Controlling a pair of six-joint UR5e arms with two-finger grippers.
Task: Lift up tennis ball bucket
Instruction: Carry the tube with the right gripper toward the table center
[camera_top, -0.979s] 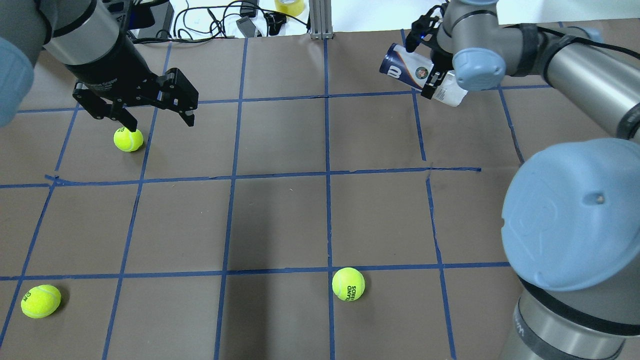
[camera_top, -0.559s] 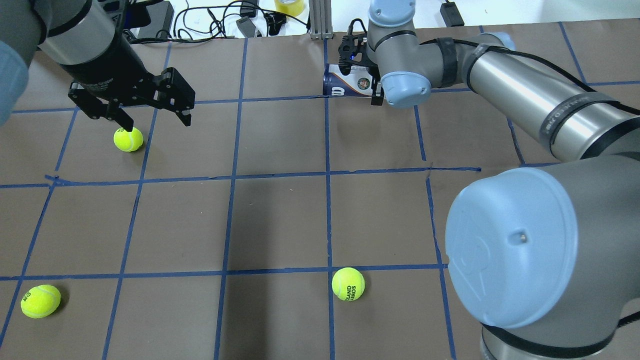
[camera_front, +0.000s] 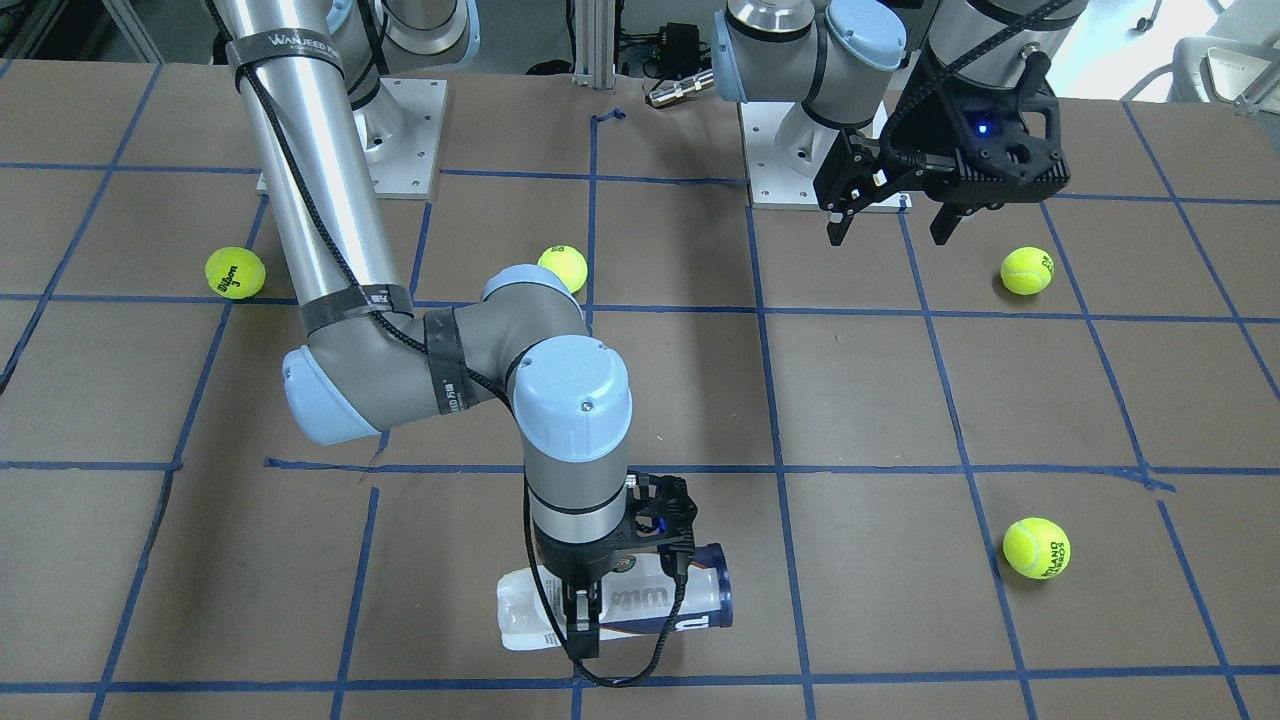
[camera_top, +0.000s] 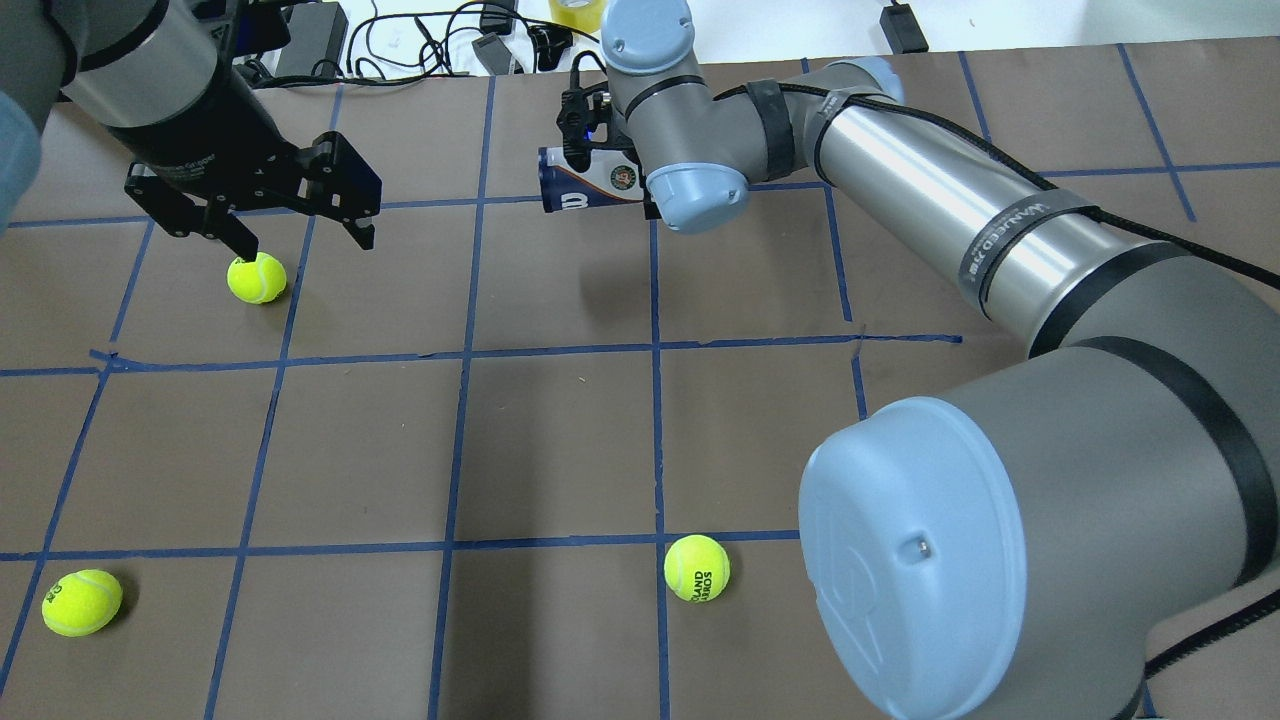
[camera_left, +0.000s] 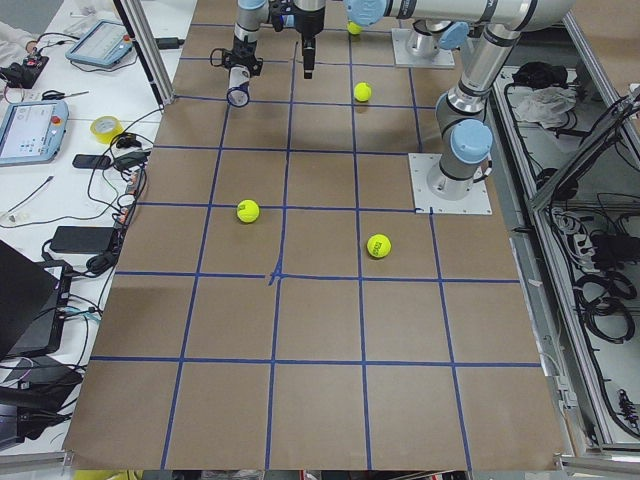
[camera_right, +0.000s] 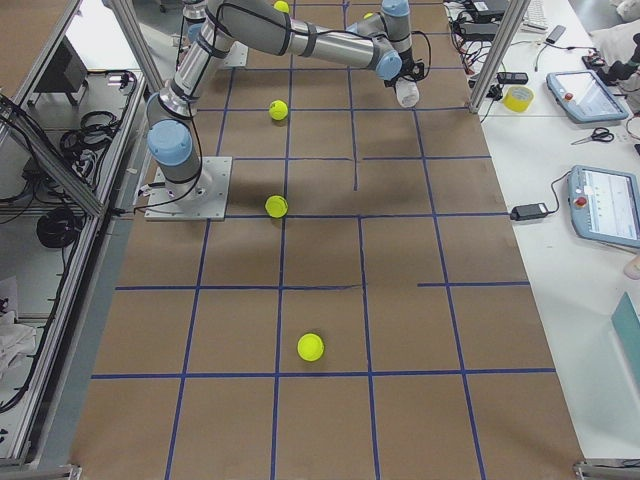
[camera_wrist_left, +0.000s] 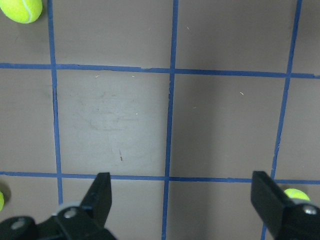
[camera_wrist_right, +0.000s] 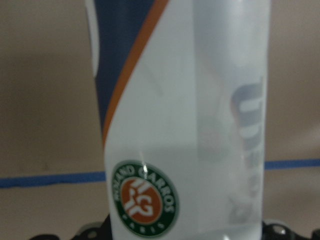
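The right gripper (camera_front: 583, 605) (camera_top: 604, 172) is pinched on the tennis ball can (camera_front: 690, 600) (camera_top: 562, 188), one finger on each side of its body near the middle of its length. The can lies level in the grip, crosswise to the fingers. Its dark blue rim end points toward the robot's left, and its clear end sticks out on the other side. In the right wrist view the can (camera_wrist_right: 185, 125) fills the frame, white label with a green and orange round badge facing the camera, the brown paper blurred behind it. In the overhead view a soft shadow falls on the paper apart from the can, which reads as held clear of the table (camera_top: 560, 430). Can and gripper hang close to the table edge opposite the robot, about midway along that edge. The side views show the can (camera_left: 238, 95) (camera_right: 406, 93) small, at the same edge.

The left gripper (camera_front: 888, 235) (camera_top: 308, 245) (camera_wrist_left: 182, 200) is spread wide and holds nothing. It hangs above the table left of the middle, well apart from the can. One tennis ball (camera_top: 257, 278) (camera_front: 1036, 547) lies on the paper below it, near one finger in the overhead view. A second ball (camera_top: 697, 568) (camera_front: 562, 268) lies toward the robot's edge near mid-table, and a third ball (camera_top: 82, 602) (camera_front: 1027, 270) lies on the robot's left side.
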